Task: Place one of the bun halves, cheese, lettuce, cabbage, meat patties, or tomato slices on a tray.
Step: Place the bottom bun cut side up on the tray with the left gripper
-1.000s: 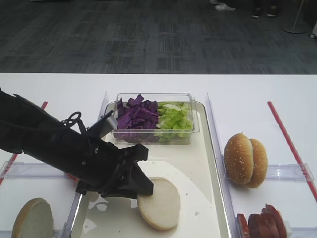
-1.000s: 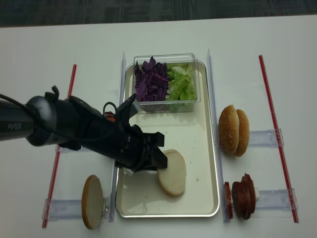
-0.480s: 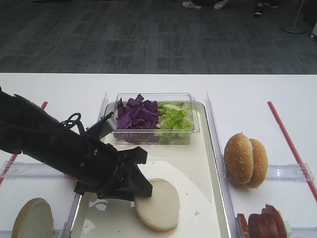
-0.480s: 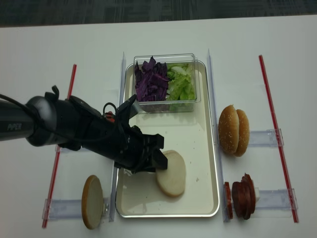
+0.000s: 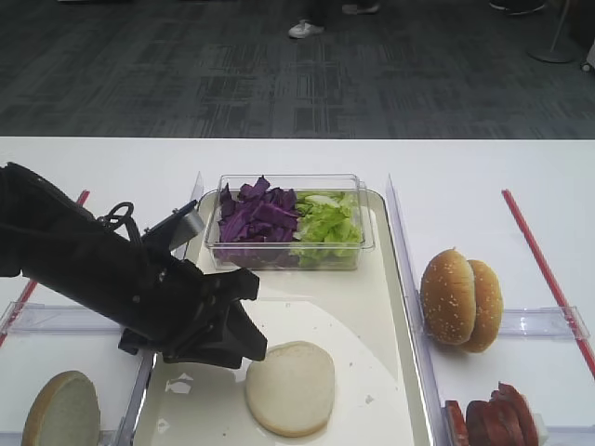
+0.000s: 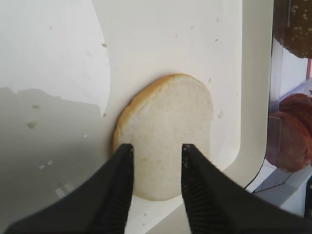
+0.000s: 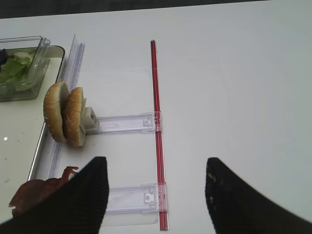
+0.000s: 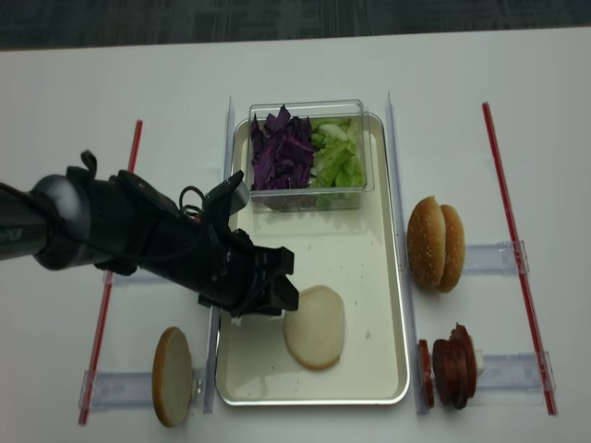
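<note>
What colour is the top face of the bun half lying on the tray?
Whitish, with a light tan crust edge; the bun half shows best in the left wrist view.

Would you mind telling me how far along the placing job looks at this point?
Done: one bun half lies flat on the tray. In hand: nothing; the left claw stands open above the bun's near edge. Left: only pulling the arm clear.

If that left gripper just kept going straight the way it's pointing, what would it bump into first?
Most likely the bun half lying flat on the tray. The left gripper is open and aimed right at it, though how far above it the fingers sit is hard to judge.
</note>
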{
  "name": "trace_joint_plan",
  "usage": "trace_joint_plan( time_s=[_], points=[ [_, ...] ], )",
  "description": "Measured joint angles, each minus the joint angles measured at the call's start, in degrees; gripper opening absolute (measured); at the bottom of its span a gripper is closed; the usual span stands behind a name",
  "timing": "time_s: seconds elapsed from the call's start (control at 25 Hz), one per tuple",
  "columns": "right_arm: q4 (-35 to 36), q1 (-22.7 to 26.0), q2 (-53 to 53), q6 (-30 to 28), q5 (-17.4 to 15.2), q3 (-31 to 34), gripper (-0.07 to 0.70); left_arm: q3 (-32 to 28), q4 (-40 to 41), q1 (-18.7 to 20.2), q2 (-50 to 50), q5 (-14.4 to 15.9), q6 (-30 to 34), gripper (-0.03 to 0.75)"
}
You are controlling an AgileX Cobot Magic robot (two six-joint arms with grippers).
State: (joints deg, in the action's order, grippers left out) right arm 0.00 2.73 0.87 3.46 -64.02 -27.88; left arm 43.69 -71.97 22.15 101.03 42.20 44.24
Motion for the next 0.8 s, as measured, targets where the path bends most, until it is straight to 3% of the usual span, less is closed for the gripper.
trace_joint_plan(
  time_s=[0.48,0.8],
  points=[
    [0.0,0.0,0.0,0.1,0.0,0.0,0.463,0.0,3.56,-0.38,-6.77,0.23,-1.68,0.235],
    [0.0,0.0,0.0,0.1,0.0,0.0,0.463,0.0,10.1,-0.38,-12.37,1.36,-5.6,0.235]
  ],
)
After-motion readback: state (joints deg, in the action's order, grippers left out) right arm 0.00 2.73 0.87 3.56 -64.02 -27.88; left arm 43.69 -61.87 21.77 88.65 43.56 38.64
